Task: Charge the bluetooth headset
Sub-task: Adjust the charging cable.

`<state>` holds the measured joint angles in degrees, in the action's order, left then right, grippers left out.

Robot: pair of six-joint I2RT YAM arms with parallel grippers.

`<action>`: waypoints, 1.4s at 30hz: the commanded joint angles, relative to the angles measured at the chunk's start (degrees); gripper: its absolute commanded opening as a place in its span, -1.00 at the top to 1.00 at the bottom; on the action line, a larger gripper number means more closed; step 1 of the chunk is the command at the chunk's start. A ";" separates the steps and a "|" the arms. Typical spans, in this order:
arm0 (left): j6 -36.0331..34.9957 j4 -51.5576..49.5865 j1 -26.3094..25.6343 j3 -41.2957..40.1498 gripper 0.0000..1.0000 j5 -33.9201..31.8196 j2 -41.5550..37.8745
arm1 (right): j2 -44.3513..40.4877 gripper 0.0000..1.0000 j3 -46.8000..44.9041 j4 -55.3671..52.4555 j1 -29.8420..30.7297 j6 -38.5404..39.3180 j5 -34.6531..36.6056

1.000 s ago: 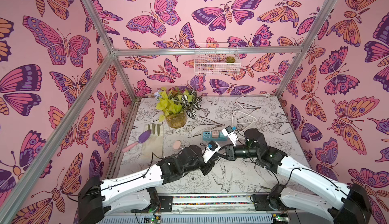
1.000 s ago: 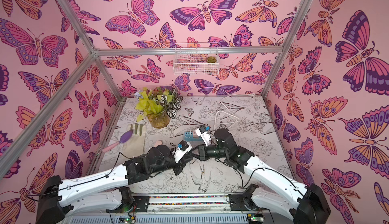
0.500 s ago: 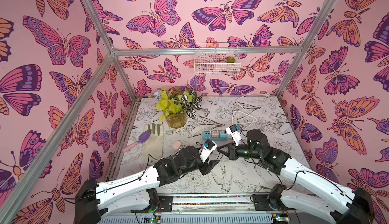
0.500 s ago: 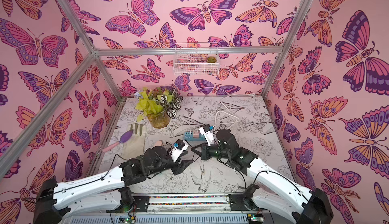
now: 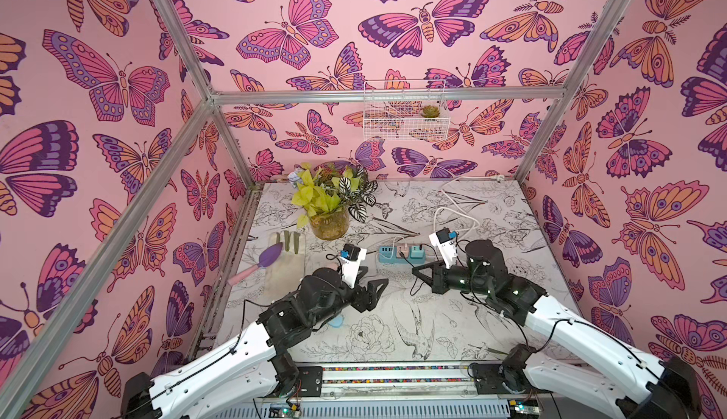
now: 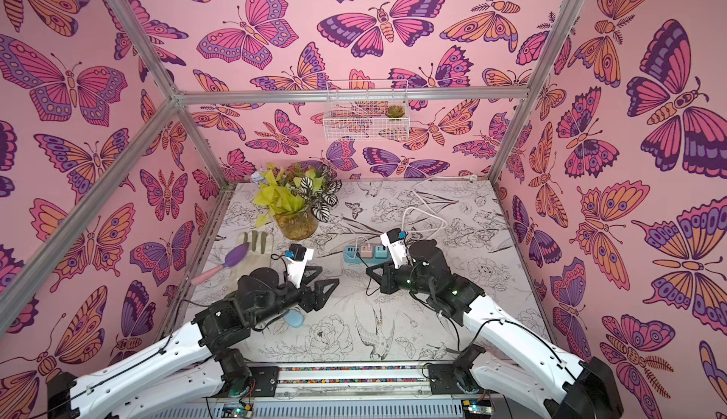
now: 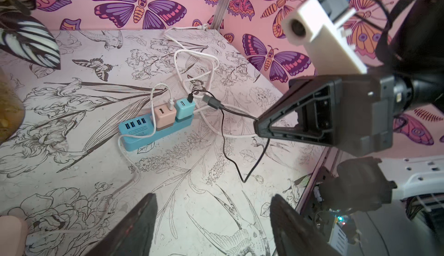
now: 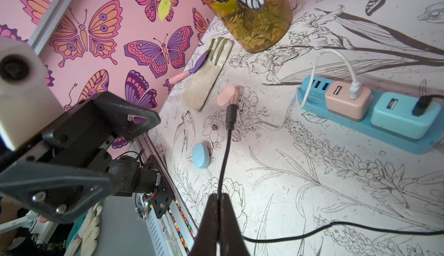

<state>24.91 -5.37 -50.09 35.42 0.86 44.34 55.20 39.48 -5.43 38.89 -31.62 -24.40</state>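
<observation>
I take the small light-blue oval (image 5: 336, 321) (image 6: 294, 318) (image 8: 201, 155) for the bluetooth headset. It lies on the table, partly under my left arm. My right gripper (image 5: 413, 269) (image 6: 368, 269) (image 8: 219, 194) (image 7: 257, 123) is shut on a thin black charging cable. The cable's free plug (image 7: 212, 102) (image 8: 230, 113) sticks out past the fingertips, above the table. Its other end sits in the teal adapter (image 7: 183, 108) (image 8: 401, 115) on the blue power strip (image 5: 387, 257) (image 7: 153, 134). My left gripper (image 5: 375, 293) (image 6: 326, 293) (image 7: 212, 197) is open and empty, a short way left of the plug.
A pink oval (image 8: 227, 97) lies beyond the blue one, with a white cable running toward it. A plant jar (image 5: 328, 222) stands at the back left. A glove (image 5: 287, 267) and purple trowel (image 5: 271, 254) lie beside it. White cables (image 5: 452, 208) loop behind the strip.
My left gripper was shut close against the right gripper's tip. It has opened and drawn back to the left. The right gripper has eased slightly right, still gripping the black cable.
</observation>
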 commanded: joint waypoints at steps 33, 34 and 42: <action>29.87 32.70 18.22 -5.54 0.04 40.69 11.98 | -0.06 1.00 -4.56 17.47 1.62 -1.21 -18.84; 29.94 32.70 18.20 -5.45 0.08 40.86 12.26 | -0.14 1.00 -4.58 17.76 1.59 -1.26 -19.04; 30.07 33.94 18.18 -5.01 0.67 41.64 13.24 | 0.06 1.00 -4.73 17.56 1.78 -1.28 -19.02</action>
<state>55.24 26.20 -32.16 31.03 41.17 57.49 55.55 35.16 11.00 40.25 -32.80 -42.52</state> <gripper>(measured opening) 0.185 0.057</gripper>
